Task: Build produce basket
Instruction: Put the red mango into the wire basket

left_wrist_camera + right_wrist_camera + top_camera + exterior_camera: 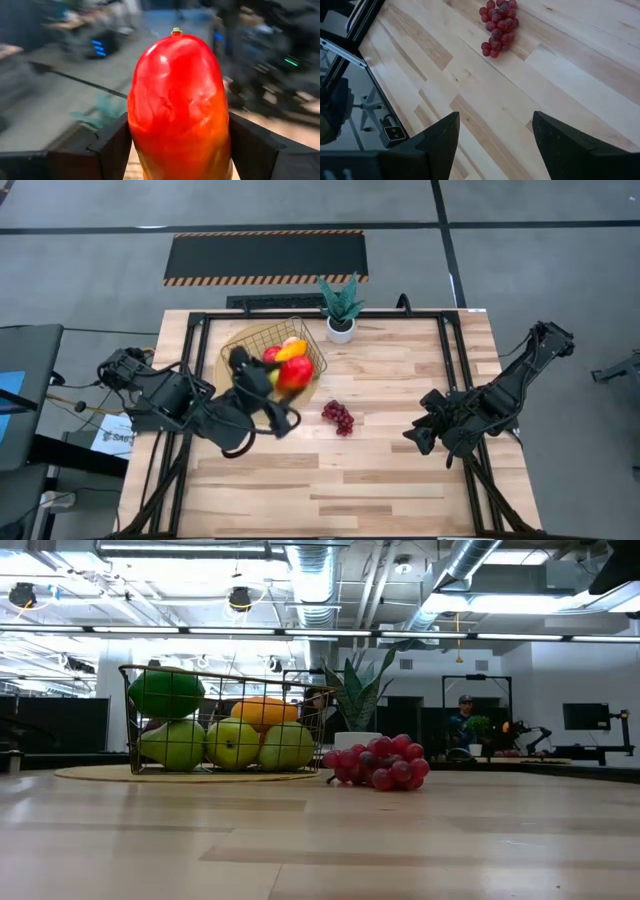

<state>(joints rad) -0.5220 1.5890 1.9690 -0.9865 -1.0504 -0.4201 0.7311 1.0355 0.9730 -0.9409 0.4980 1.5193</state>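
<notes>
Left wrist view, we see a glossy red-orange plastic mango [178, 107] clamped between left jaws, over gold wire-grid basket [250, 340], right jaws wide above table [400, 470].

Only one bit of text shows: a white sheet [112, 436] lying off the counter's left edge under the left arm in the high view, with dark letters that seem to begin "SAF"; the rest is too small to read.
</notes>
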